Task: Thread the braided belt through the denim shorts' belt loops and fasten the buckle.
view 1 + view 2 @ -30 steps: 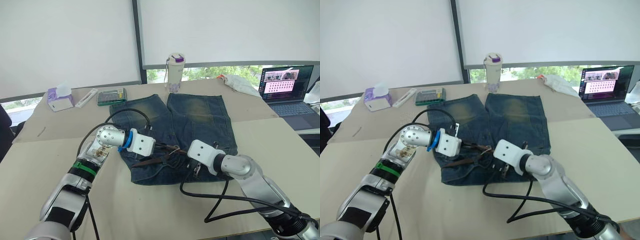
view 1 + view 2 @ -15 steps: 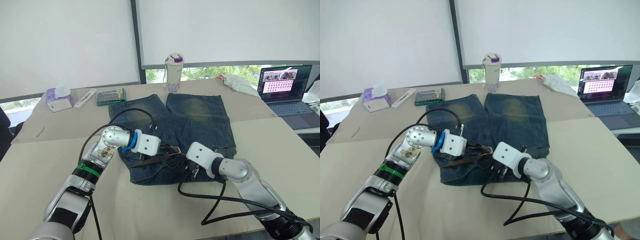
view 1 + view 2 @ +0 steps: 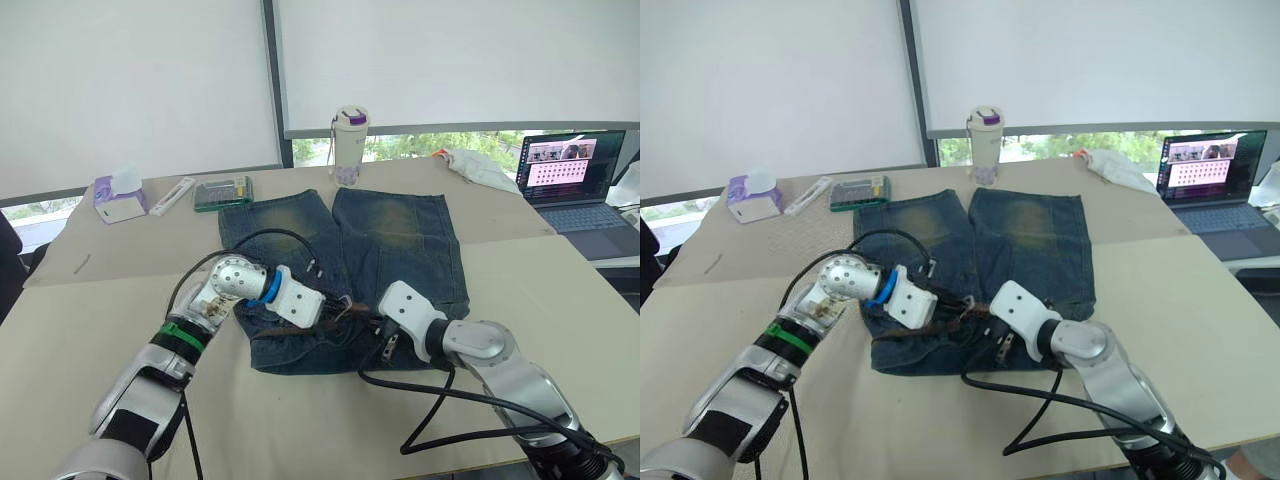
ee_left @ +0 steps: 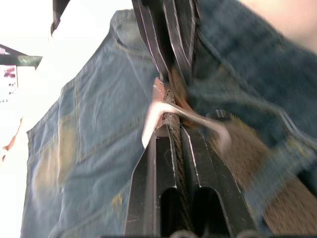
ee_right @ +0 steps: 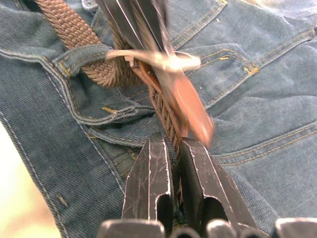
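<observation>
— where did you have the two hands at that moment?

— you had both of them down on the waistband end of the denim shorts (image 3: 390, 235), which lay flat on the counter (image 3: 560, 290) with the legs pointing away from you. your left hand (image 3: 335, 312) and your right hand (image 3: 372, 322) met nearly tip to tip over the middle of the waistband.

— and what were they gripping?

— your left hand was pressed together on the braided belt (image 5: 74, 37); in the left wrist view the woven strap ran right between its fingers (image 4: 198, 163). your right hand was pinching the same belt a little further along, its fingers (image 5: 148, 173) closed on the strap just short of the reddish tip.

— where was the buckle?

— the buckle (image 5: 158, 59) sat between your two hands, just past the left hand's fingertips, blurred in both wrist views. whether the prong was seated, you could not tell.

— any loops done?

— one of the belt loops (image 5: 84, 55) lay just beside the buckle, on the far side from your right hand, and the brown strap passed under it.

— anything else near the hands?

— well beyond them, past the hems, stood a white tumbler (image 3: 350, 145), with a tissue box (image 3: 120, 195) off past your left hand and a laptop (image 3: 572, 170) far out past your right.
</observation>
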Controlling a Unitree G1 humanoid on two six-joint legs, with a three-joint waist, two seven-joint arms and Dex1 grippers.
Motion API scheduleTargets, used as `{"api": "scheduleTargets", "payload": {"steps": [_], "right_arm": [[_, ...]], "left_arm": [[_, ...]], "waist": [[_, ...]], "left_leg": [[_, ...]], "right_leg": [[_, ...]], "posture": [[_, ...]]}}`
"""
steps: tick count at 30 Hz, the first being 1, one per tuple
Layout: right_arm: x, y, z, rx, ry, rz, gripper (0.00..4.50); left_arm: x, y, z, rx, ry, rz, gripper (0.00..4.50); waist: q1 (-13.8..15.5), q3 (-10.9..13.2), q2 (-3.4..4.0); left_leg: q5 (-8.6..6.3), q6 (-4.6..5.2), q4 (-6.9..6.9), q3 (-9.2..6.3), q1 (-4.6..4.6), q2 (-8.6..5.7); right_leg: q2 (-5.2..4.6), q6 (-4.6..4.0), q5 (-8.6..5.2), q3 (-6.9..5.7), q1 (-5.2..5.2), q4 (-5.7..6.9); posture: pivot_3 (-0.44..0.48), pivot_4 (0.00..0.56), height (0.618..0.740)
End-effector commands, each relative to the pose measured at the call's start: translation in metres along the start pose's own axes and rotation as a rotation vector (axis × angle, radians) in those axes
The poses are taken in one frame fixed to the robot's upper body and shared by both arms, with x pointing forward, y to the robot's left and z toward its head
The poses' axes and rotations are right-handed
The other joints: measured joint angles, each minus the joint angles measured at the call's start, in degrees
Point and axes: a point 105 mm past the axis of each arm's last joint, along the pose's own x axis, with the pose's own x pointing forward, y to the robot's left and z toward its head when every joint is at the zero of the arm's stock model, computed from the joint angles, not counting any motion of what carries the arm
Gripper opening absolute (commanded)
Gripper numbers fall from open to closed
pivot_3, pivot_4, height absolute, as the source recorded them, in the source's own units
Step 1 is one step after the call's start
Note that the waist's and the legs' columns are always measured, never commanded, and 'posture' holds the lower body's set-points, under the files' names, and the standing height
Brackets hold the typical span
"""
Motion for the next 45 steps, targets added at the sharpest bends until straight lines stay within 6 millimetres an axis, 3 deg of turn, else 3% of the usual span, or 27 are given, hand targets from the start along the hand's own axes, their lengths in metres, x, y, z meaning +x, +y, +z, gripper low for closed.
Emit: {"api": "scheduleTargets", "payload": {"steps": [1, 2, 4, 7, 12, 18, 26, 31, 33, 39, 40, 42, 45], "right_arm": [[-0.001, 0.006, 0.024, -0.027, -0.104, 0.015, 0.02], [-0.003, 0.008, 0.024, -0.023, -0.110, 0.021, 0.02], [-0.012, 0.013, 0.021, -0.029, -0.098, 0.052, 0.99], [-0.029, 0.005, 0.023, -0.040, -0.103, 0.006, 1.97], [-0.052, -0.005, 0.027, -0.061, -0.101, -0.021, 1.97], [-0.040, -0.017, 0.011, -0.209, 0.015, -0.049, 1.97], [-0.024, -0.023, 0.011, -0.267, 0.034, -0.040, 1.97], [-0.018, -0.025, 0.015, -0.283, 0.024, -0.045, 0.51], [-0.018, -0.024, 0.013, -0.287, 0.032, -0.038, 0.06], [-0.029, -0.025, 0.007, -0.256, 0.048, -0.071, 0.00], [-0.034, -0.026, 0.003, -0.246, 0.063, -0.089, 0.00], [-0.041, -0.028, -0.002, -0.235, 0.083, -0.114, 0.00], [-0.048, -0.030, -0.005, -0.212, 0.091, -0.141, 0.00]], "left_arm": [[0.014, 0.002, 0.012, -0.088, -0.071, 0.052, 0.00], [0.016, 0.001, 0.012, -0.129, -0.079, 0.068, 0.00], [0.017, -0.001, 0.012, -0.187, -0.087, 0.089, 0.00], [0.017, -0.004, 0.011, -0.219, -0.081, 0.101, 0.00], [0.017, -0.004, 0.012, -0.261, -0.091, 0.121, 0.00], [0.020, -0.003, 0.015, -0.283, -0.106, 0.129, 0.00], [0.022, -0.004, 0.018, -0.287, -0.113, 0.138, 0.00], [0.023, -0.005, 0.020, -0.300, -0.129, 0.148, 0.00], [0.020, -0.002, 0.024, -0.403, -0.185, 0.169, 0.00], [-0.016, 0.001, 0.028, -0.889, -0.362, 0.256, 2.08], [-0.030, -0.010, 0.021, -1.024, -0.379, 0.254, 2.37], [-0.047, -0.027, 0.017, -1.173, -0.389, 0.232, 2.37], [-0.047, -0.050, 0.006, -1.232, -0.271, 0.221, 1.58]], "waist": [[-0.26, 0.00, 0.00], [-0.27, 0.00, 0.00], [-0.16, -0.01, 0.01], [0.35, 0.00, 0.00], [0.82, -0.01, -0.02], [0.92, 0.00, -0.03], [0.99, 0.00, -0.03], [1.02, 0.00, -0.02], [0.95, -0.01, -0.02], [0.76, -0.01, -0.01], [0.68, -0.01, -0.01], [0.26, -0.05, 0.05], [0.38, -0.04, 0.04]], "left_leg": [[0.00, 0.00, 0.00, 0.00, 0.01, 0.00], [0.00, 0.00, 0.00, -0.01, 0.00, 0.01], [0.00, 0.00, 0.00, -0.03, 0.00, 0.02], [-0.01, 0.03, 0.02, -0.06, -0.02, 0.01], [-0.03, 0.06, 0.09, -0.03, 0.04, 0.01], [-0.02, 0.05, 0.09, 0.05, 0.02, 0.02], [-0.02, 0.04, 0.09, 0.06, 0.01, 0.03], [-0.01, 0.03, 0.09, 0.04, 0.00, 0.04], [-0.01, 0.04, 0.09, 0.04, 0.00, 0.04], [-0.02, 0.05, 0.09, 0.00, -0.02, 0.06], [-0.02, 0.05, 0.09, 0.00, 0.00, 0.08], [-0.03, 0.05, 0.05, -0.01, 0.04, 0.12], [-0.03, 0.05, 0.00, -0.01, 0.09, 0.11]], "right_leg": [[0.00, 0.00, 0.00, 0.00, -0.01, 0.02], [0.01, 0.00, 0.00, 0.00, -0.02, 0.02], [0.00, 0.00, 0.00, -0.01, 0.00, 0.03], [-0.06, 0.01, 0.00, -0.01, 0.01, 0.02], [-0.06, 0.03, -0.01, 0.01, 0.09, -0.10], [-0.06, 0.03, -0.01, 0.01, 0.05, -0.10], [-0.07, 0.02, -0.01, 0.03, 0.04, -0.10], [-0.08, 0.02, -0.01, 0.02, 0.02, -0.09], [-0.09, 0.02, 0.00, 0.03, 0.02, -0.08], [-0.07, 0.02, -0.01, 0.02, 0.01, -0.01], [-0.05, 0.02, -0.01, 0.03, 0.01, -0.01], [-0.02, 0.02, -0.01, 0.03, 0.00, 0.01], [-0.03, 0.01, -0.02, 0.04, 0.00, -0.02]], "posture": [[0.000, 0.150, 0.740], [0.000, 0.150, 0.740], [0.000, 0.150, 0.740], [0.000, 0.150, 0.740], [0.000, 0.150, 0.740], [0.000, 0.150, 0.740], [0.000, 0.150, 0.740], [0.000, 0.150, 0.740], [0.000, 0.150, 0.740], [0.000, 0.150, 0.740], [0.000, 0.150, 0.740], [0.000, 0.150, 0.740], [0.000, 0.150, 0.740]]}}
